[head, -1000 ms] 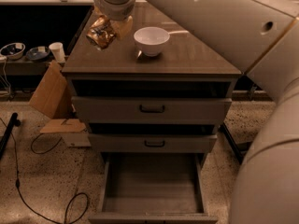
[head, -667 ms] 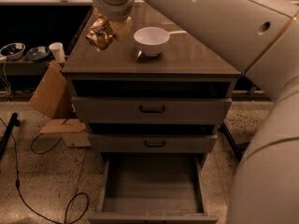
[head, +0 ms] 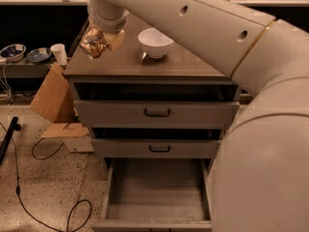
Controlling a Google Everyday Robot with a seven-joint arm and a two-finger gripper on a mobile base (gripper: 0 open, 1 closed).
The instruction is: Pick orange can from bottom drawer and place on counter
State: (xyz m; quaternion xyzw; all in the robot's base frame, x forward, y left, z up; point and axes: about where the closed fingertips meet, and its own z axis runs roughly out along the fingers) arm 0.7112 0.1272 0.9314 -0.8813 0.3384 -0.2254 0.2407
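Note:
My gripper [head: 96, 42] hangs over the left part of the counter [head: 130, 64] and is shut on the orange can [head: 93, 43], a shiny copper-orange can held just above the counter's left edge. The bottom drawer [head: 157, 190] is pulled open below and its grey floor is bare. My large pale arm crosses the top and right of the view.
A white bowl [head: 155, 42] stands on the counter to the right of the gripper. Two closed drawer fronts with black handles [head: 157, 112] sit above the open drawer. A cardboard box [head: 53, 98], cables on the floor and a shelf with bowls and a cup [head: 59, 53] lie to the left.
The gripper with the orange can has moved a little to the left, toward the counter's left edge. Nothing else has moved.

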